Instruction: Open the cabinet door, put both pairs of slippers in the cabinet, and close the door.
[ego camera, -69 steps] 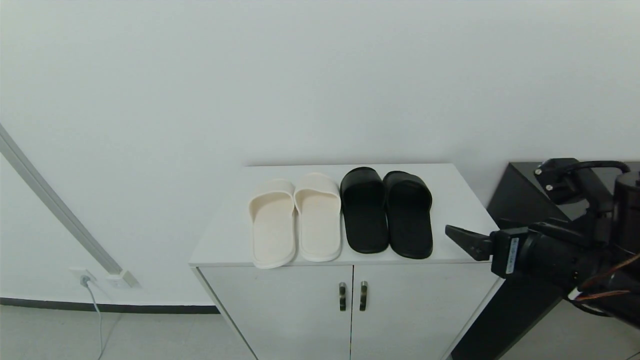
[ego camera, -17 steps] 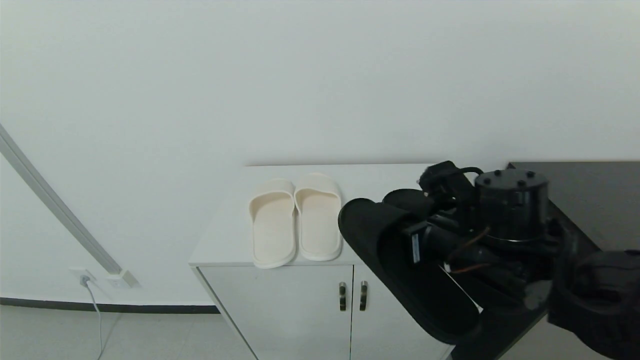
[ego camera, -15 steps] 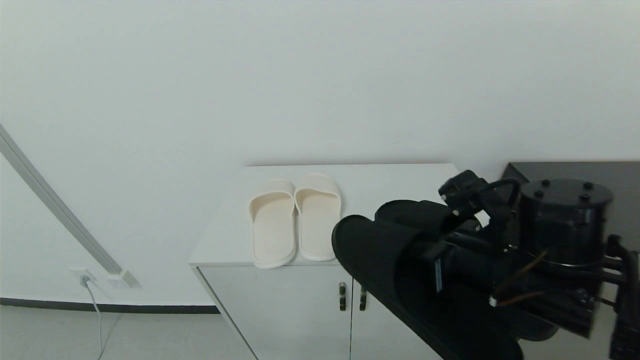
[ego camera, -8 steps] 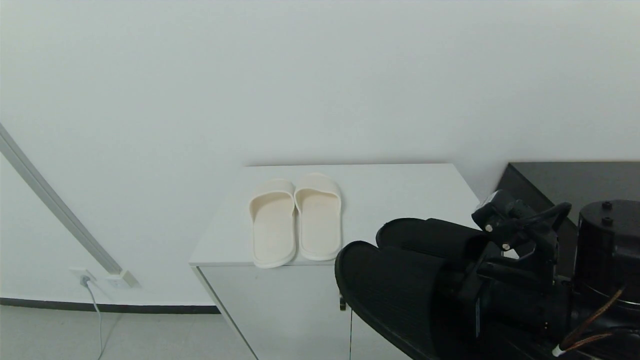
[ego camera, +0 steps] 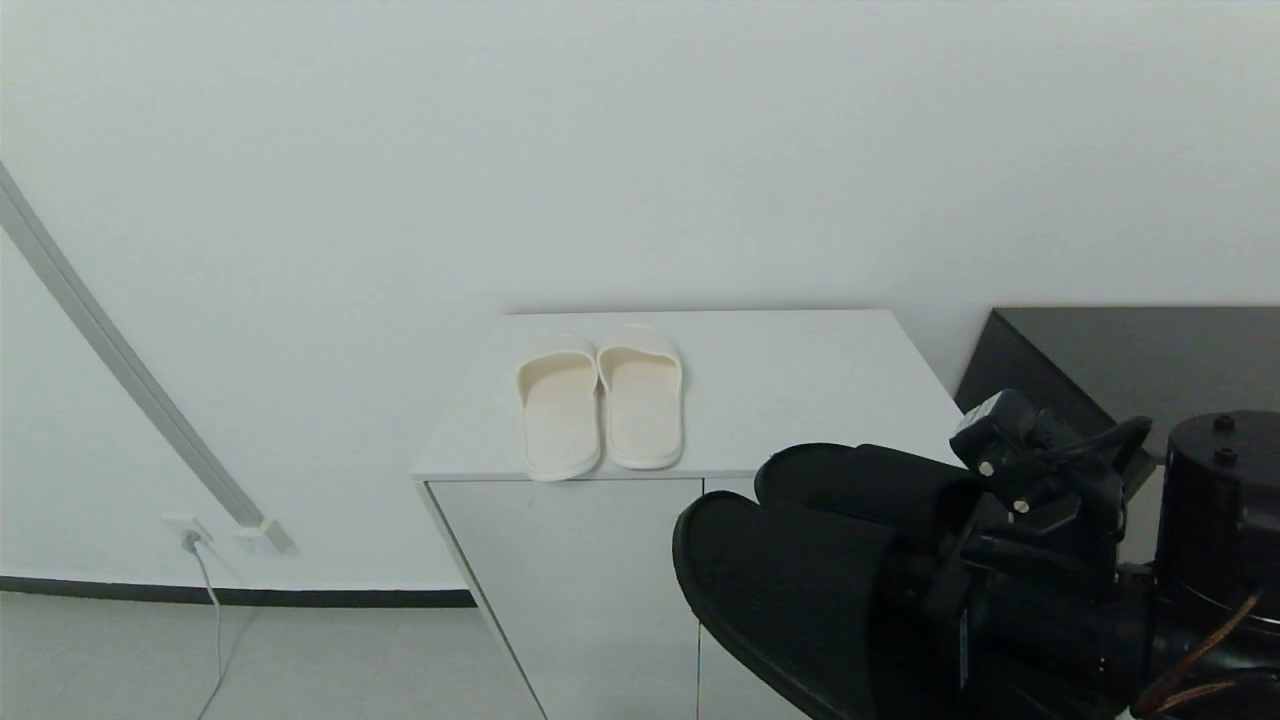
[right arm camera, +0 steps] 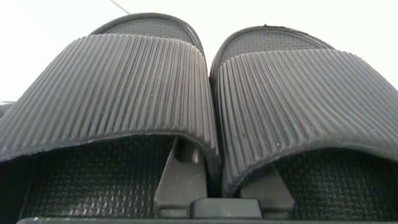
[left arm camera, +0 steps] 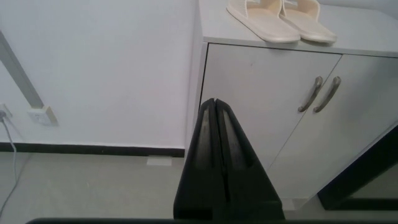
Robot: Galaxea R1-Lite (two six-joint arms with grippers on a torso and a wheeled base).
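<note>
head view, wall: a grey strip (ego camera: 120,360) slants down the white wall to a socket (ego camera: 185,528); a white cable (ego camera: 212,620) hangs from it to the floor.
left end effector (left arm camera: 216,143): black and wedge-shaped, its two fingers pressed flat together with nothing between them. it hangs low in front of the cabinet, toward the left door.
cabinet (ego camera: 560,590): white, smooth and box-shaped. both doors are closed, so the inside is hidden.
handles (left arm camera: 323,94): two slim metal bars side by side at the door seam, plain in the left wrist view. in the head view the black slippers cover that spot.
worktop (ego camera: 800,380): the cabinet's flat white top.
cream slippers (ego camera: 600,405): a smooth moulded pair with rounded toes, lying side by side and touching on the left part of the worktop, heels at the front edge.
black slippers (ego camera: 820,560): off the worktop, held in the air in front of the right door, side by side. the right wrist view brings out their ribbed straps (right arm camera: 124,87) and nubbed footbeds.
right end effector (right arm camera: 221,186): clamped on the black slippers, one finger under each strap, the two inner walls pinched between them.
dark unit (ego camera: 1150,340): black and flat-topped, just right of the cabinet.
</note>
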